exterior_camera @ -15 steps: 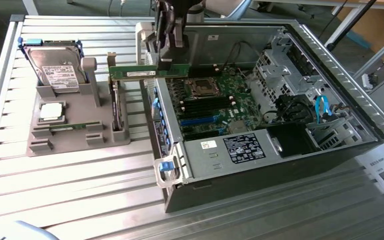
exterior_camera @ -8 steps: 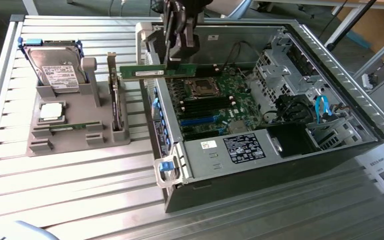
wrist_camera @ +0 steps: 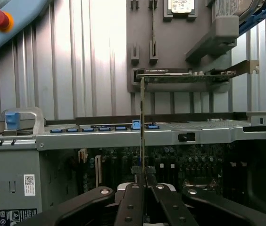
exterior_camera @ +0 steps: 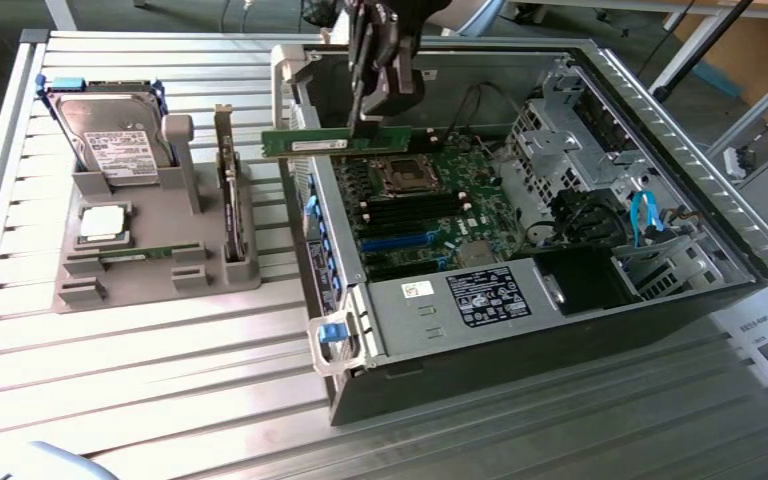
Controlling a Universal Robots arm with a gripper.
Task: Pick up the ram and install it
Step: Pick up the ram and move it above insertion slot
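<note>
Table: rack on the exterior view's left, case on its right.
Rack: hard drive at back, CPU before it, card upright on the side nearer the case.
Case: motherboard inside.
Ram: held in gripper, above motherboard.

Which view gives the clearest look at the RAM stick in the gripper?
The exterior view: the thin green RAM stick shows its long flat side, held by the gripper above the open grey metal computer case. The wrist view sees the stick edge-on, a thin line clamped in the gripper.
</note>
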